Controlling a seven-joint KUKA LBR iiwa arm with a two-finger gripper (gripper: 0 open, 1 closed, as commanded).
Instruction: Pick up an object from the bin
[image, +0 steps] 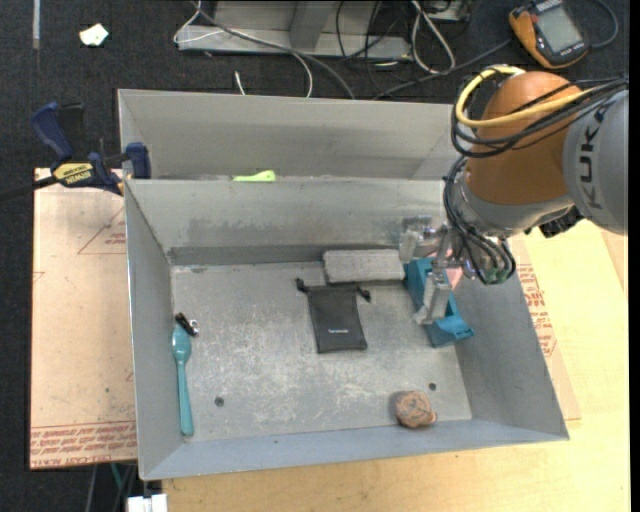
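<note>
Blue plastic piece lay close to the right wall of the bin, my fingers down upon it; wide or narrow, I could not tell. I judged that a centred grip, clear of the wall, mattered most before lifting.

This looks like a robot lab. A big robot arm reaches over a grey metal bin. Behind the bin, black cables lie on the dark floor, near an orange meter.
</note>
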